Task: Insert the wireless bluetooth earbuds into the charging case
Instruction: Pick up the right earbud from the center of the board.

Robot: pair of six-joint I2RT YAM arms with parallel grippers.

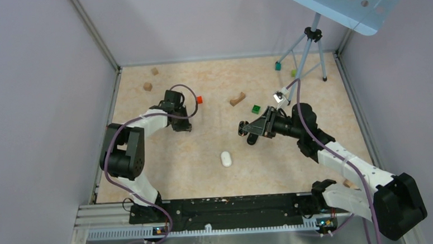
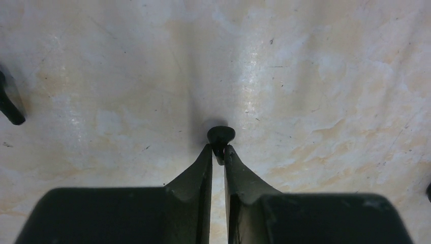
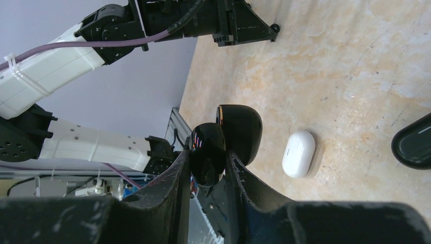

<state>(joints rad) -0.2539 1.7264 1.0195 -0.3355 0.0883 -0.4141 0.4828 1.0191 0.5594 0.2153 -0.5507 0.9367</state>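
Fingertips [image 2: 201, 168] of my L gripper [image 2: 218, 149] fill the bottom of the left wrist view. They're nearly together, pinching the thin stem of a small black earbud [image 2: 221, 134], w/ its round head poking out just past the tips. It's right down at the table [image 2: 315, 76], shadow tight against it; can't tell if it rests on the surface.

My R gripper [image 3: 207, 154] is clamped on the charging case [image 3: 243, 131]. It's glossy black and looks hinged open, so two rounded halves show: one btwn my fingers, the other just beyond them. Case is held up off the table, turned sideways, approx mid-table. It's well apart from the earbud, which sits a little left of centre.

White oval pod [image 3: 298, 153] lies flat on the table near the case, on the side nearer my bases in the top view. Black rounded obj [image 3: 414, 143] w/ a thin pale line is cut off at the right wrist view's edge; can't tell what it is. Same for a black bit [image 2: 9, 104] at the left wrist view's edge.

Further out: red cube [image 1: 199, 99] near the L gripper, wooden arch [image 1: 237, 99] and green cube [image 1: 256, 109] beyond the R gripper, tripod [image 1: 310, 44] in the far right corner.
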